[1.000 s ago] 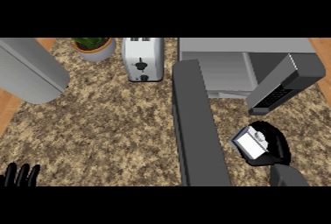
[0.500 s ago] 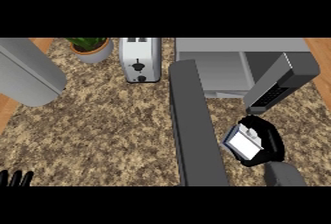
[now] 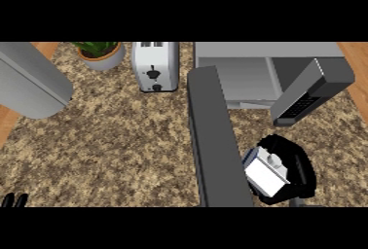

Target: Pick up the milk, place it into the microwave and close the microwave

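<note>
Head view shows you the right hand [image 3: 293, 168] curled round the milk carton [image 3: 265, 177] at lower right, its long axis tilted, capped top toward the open microwave [image 3: 244, 73] above.

The microwave's open door [image 3: 212, 136] is standing as a long dark wall down the middle of the counter [image 3: 122, 141], penning the right hand [image 3: 298, 168], curled round the milk [image 3: 265, 172], into a lane on its right. That lane is running clear up to the microwave [image 3: 241, 80] cavity, with the slanted keypad panel [image 3: 309, 92] narrowing it from the right. Left of the door, bare counter is lying free up to the toaster [image 3: 156, 65], potted plant [image 3: 101, 53] and a big grey body [image 3: 32, 82]
</note>
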{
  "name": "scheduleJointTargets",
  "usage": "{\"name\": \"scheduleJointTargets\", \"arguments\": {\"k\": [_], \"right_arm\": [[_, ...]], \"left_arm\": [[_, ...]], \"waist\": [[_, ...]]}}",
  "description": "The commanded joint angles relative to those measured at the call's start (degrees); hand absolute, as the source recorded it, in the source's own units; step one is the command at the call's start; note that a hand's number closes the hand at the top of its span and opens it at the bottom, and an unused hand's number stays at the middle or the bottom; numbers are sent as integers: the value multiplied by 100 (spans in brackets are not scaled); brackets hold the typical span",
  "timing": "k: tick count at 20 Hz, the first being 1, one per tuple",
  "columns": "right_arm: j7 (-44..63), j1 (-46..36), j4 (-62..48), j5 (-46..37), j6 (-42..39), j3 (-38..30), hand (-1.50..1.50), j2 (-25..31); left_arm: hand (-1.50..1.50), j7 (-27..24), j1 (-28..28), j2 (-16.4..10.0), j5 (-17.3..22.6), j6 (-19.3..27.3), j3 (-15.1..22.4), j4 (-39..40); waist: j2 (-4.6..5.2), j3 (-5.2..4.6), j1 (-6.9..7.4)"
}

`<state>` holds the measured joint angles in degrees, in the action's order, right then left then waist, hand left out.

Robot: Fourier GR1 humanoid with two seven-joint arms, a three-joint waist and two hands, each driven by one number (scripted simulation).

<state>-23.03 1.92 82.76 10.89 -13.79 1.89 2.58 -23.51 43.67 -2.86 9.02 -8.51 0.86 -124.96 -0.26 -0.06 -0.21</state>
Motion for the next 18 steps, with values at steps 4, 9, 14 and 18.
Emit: {"name": "scheduleJointTargets", "arguments": {"k": [4,9,14,18], "right_arm": [[887,-248,972,-27,1131,588,150,-250],[874,-687,781,-325,1570,741,150,-254],[820,-1619,-233,-782,2466,686,150,-249],[584,-2278,-1355,-767,2711,119,150,-186]], "left_arm": [[-150,11,191,11,340,-262,-214,-166],[-150,80,-257,97,160,-84,-486,245],[-150,-125,-252,-155,387,-428,-912,508],[-150,-203,174,-36,353,-628,-732,274]], "waist": [[14,5,75],[22,5,52],[31,4,106],[40,8,177]]}}
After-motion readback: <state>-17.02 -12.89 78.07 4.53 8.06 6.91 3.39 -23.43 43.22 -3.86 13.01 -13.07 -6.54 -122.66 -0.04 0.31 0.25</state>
